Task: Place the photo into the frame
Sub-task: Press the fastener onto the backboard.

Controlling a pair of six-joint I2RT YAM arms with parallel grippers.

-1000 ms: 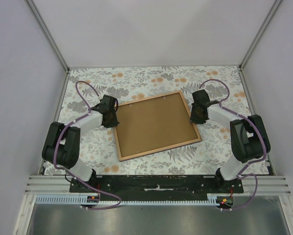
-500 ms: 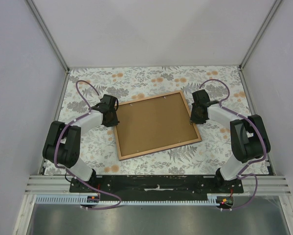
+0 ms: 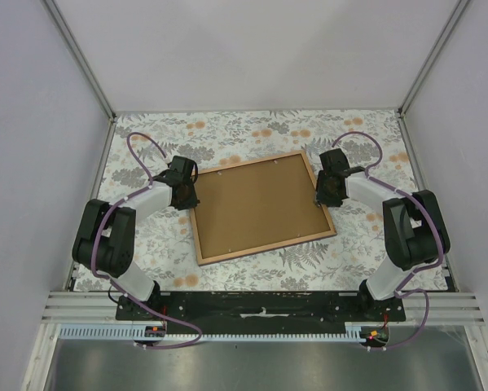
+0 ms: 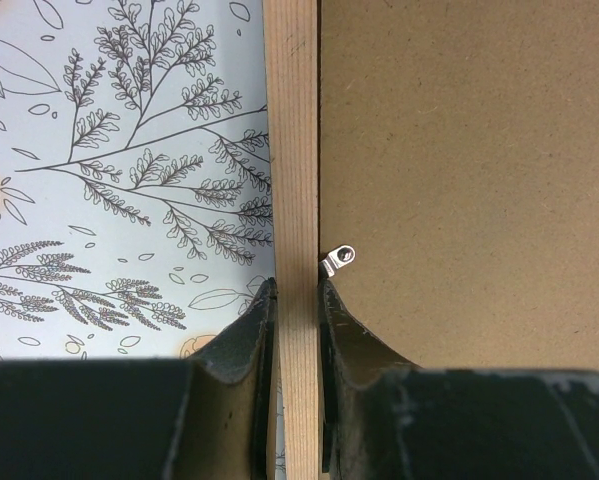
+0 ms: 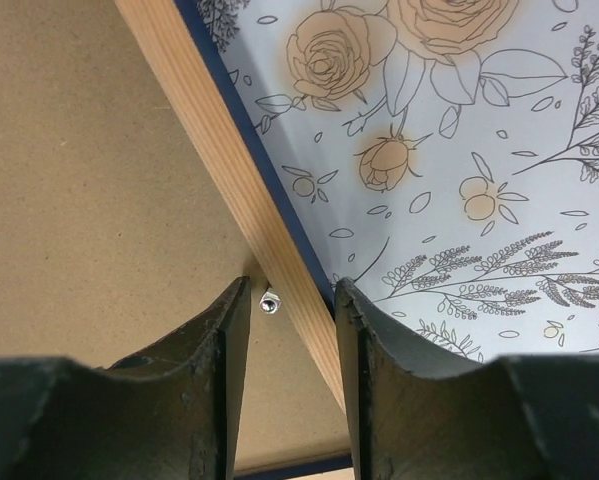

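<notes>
Beneath both claws: table (image 3: 252,130), covered edge to edge by a pale floral cloth with grey ferns and orange roses; it bears everything listed below.

1. the frame (image 3: 266,248). Large, rectangular and thin-rimmed, light wood, face down. It lies flat on the cloth, slightly askew, and spans the whole gap between the two claws. One side rail sits at each claw. A dark blue outer edge shows along the right rail, on the outer-finger side of the right claw.

2. Backing board (image 3: 256,204). Flat and brown, set inside the rim and filling it; it lies inward of each claw.

3. Left arm (image 3: 150,199) and right arm (image 3: 374,191). Black and white, each bent inward toward its side rail, and each trailing a purple cable (image 3: 138,147).

4. Left claw (image 4: 294,292). Down on the left rail, outer finger on the cloth side and inner finger on the board side. Both press against the wood, so it is clamped on the rail.

5. Right claw (image 5: 291,285). Jaws apart, astride the right rail, which runs diagonally between the fingers. The inner finger is over the board and the outer finger is over the cloth just past the blue edge.

6. Metal clip (image 4: 339,260). Small, on the board at the rim, just ahead of the left claw's inner fingertip.

7. Second clip (image 5: 269,302). Small, between the right claw's fingers and close beside the inner one, where board meets rail.
</notes>
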